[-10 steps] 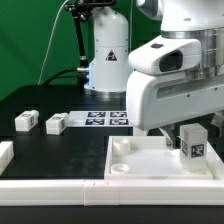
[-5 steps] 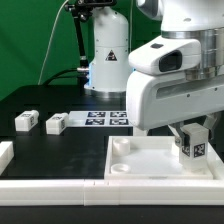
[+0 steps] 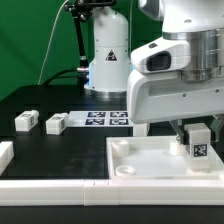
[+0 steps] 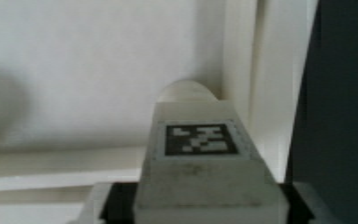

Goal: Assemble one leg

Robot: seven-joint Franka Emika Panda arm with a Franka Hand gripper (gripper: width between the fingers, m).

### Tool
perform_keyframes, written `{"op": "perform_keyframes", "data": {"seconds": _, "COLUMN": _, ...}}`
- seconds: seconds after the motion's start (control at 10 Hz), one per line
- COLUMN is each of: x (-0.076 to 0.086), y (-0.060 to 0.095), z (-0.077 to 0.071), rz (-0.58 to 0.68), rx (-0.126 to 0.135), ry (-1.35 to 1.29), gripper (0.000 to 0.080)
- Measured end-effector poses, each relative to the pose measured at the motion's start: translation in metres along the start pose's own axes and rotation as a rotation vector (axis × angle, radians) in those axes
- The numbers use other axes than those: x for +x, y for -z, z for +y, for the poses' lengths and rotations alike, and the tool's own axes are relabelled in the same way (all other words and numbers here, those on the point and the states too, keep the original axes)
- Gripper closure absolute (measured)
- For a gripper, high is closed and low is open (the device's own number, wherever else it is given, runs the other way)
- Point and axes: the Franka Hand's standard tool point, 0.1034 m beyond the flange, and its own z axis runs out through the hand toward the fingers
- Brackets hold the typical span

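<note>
My gripper (image 3: pixel 195 136) is shut on a leg (image 3: pixel 196 144), a chunky white block with a black-and-white tag on its face. It holds the leg upright over the near right corner of the large white square tray-like piece (image 3: pixel 150 160), at the exterior view's right. In the wrist view the leg (image 4: pixel 201 140) fills the middle between my dark fingers (image 4: pixel 115 200), with the tray's raised rim (image 4: pixel 247 60) behind it. I cannot tell whether the leg touches the tray. Two more legs (image 3: pixel 25 121) (image 3: pixel 56 124) lie on the black table at the exterior view's left.
The marker board (image 3: pixel 107 118) lies flat on the table behind the tray. A white piece (image 3: pixel 4 153) sits at the left edge. A white rail (image 3: pixel 60 187) runs along the front. The arm's base (image 3: pixel 108 50) stands at the back.
My gripper has moved a little toward the exterior view's right and turned with the leg in it. The two loose legs have not moved.
</note>
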Motion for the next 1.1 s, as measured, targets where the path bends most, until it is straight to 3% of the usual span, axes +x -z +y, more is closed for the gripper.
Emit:
{"op": "perform_keyframes", "data": {"seconds": 0.6, "x": -0.0004, "y": -0.0007, "z": -0.0006, "rz": 0.028, "rx": -0.036, "ry": -0.721, "gripper": 0.0509}}
{"op": "perform_keyframes", "data": {"seconds": 1.0, "x": -0.0008, "y": -0.0012, "z": -0.0010, "rz": 0.025, "rx": -0.033, "ry": -0.760, "gripper": 0.0481}}
{"op": "perform_keyframes", "data": {"seconds": 1.1, "x": -0.0015, "y": -0.0014, "z": -0.0038, "rz": 0.024, "rx": -0.033, "ry": -0.723, "gripper": 0.0329}}
